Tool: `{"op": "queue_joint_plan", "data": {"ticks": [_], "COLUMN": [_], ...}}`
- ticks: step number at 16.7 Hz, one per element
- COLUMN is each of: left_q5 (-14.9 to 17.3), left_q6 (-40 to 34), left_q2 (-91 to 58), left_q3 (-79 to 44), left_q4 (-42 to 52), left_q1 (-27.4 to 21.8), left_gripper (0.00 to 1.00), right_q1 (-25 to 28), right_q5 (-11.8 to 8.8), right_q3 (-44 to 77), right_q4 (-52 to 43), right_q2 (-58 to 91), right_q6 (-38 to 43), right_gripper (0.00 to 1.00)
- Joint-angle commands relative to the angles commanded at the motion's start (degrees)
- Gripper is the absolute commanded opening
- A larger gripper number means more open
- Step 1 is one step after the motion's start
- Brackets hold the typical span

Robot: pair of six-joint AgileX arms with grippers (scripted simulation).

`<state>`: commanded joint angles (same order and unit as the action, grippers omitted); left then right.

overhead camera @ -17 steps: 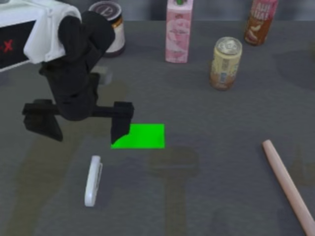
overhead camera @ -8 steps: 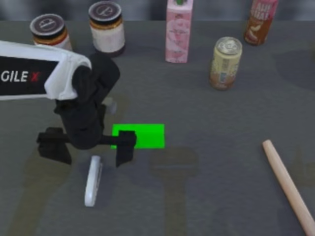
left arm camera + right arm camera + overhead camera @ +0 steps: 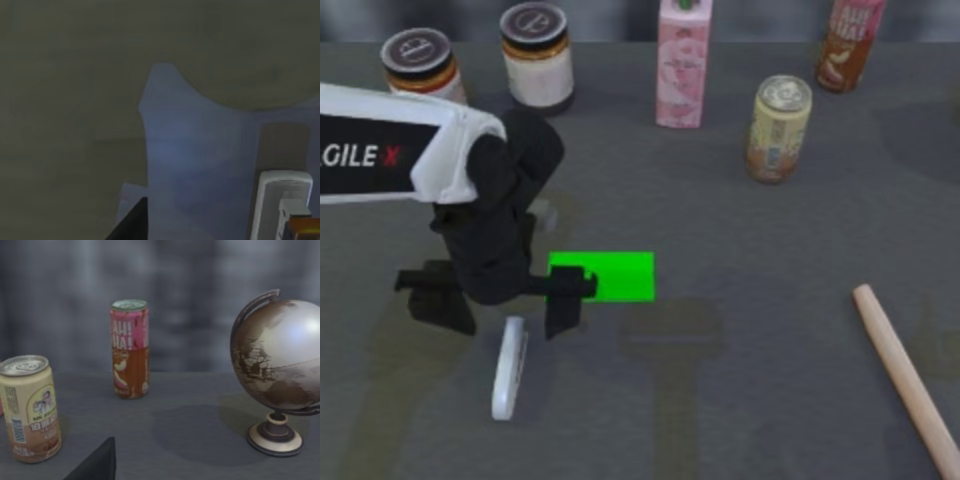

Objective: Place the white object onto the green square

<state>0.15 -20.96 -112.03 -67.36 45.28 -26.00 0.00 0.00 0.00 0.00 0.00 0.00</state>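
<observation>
White object (image 3: 509, 367) lies flat on the worktop, near edge, left of centre. Looks light, rigid, smooth plastic, so likely slippery; pinch across its narrow width at mid-length. Left gripper (image 3: 500, 303) hovers just above its far end, jaws wide, empty. Green square (image 3: 612, 276) just beyond, uncovered. Right arm out of the top view.

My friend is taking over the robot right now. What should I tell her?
Left gripper: fingers open, low over the far end of the white object, not gripping it.
Right arm: not in the top view; its wrist camera looks at cans and a globe.
White object: lying flat on the table, near-left of the green square, not on it.
Done: the left arm is lined up above the piece.
Left: lower, close on the piece, lift, set it on the square.
</observation>
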Motion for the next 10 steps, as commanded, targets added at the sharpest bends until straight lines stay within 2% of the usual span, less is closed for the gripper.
{"op": "queue_joint_plan", "data": {"ticks": [8, 10], "left_q5": [0.0, 0.0], "left_q6": [0.0, 0.0], "left_q2": [0.0, 0.0], "left_q3": [0.0, 0.0], "left_q4": [0.0, 0.0], "left_q1": [0.0, 0.0], "left_gripper": [0.02, 0.00], "right_q1": [0.0, 0.0], "right_q5": [0.0, 0.0], "right_q3": [0.0, 0.0], "right_q4": [0.0, 0.0], "right_q2": [0.0, 0.0], "right_q6": [0.0, 0.0], "right_gripper": [1.00, 1.00]}}
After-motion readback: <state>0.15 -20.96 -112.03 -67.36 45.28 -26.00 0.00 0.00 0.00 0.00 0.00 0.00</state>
